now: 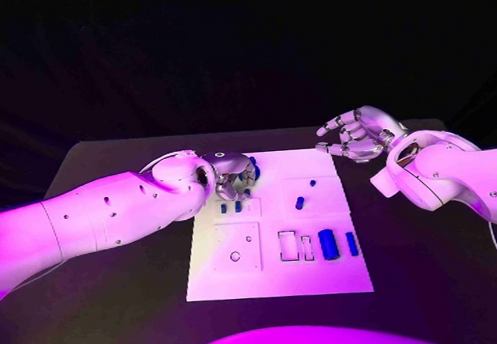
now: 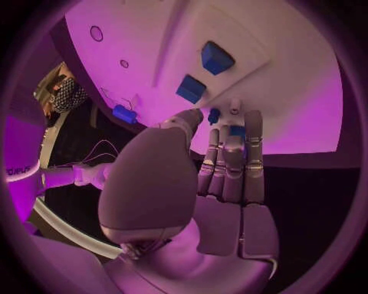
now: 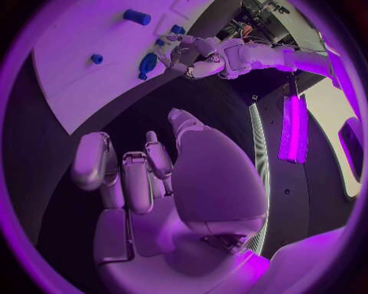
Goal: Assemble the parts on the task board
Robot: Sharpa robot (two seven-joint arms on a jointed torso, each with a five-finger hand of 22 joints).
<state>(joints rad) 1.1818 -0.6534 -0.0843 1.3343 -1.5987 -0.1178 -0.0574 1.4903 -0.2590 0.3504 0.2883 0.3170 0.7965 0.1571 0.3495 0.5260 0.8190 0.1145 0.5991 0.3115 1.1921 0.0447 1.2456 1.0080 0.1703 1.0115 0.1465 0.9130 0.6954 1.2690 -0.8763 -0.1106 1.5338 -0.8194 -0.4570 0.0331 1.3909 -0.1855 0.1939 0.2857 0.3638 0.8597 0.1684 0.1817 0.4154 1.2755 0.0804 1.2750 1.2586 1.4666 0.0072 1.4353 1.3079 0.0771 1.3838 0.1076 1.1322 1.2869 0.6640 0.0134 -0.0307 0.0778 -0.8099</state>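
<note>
Left hand [image 1: 233, 177] open around part [image 2: 237, 131] (board-edge).

The left hand [image 1: 228, 176] covers the task board's [image 1: 325, 274] far left corner, its fingers [image 2: 232, 160] hiding most of a blue part [image 2: 238, 131].

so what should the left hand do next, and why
Probably close the fingers a little more on the blue part before lifting. The left hand is over the far left corner of the white board, fingertips around that piece, but a firm hold isn't clear. The right hand hovers off the board's far right corner, holding nothing.
</note>
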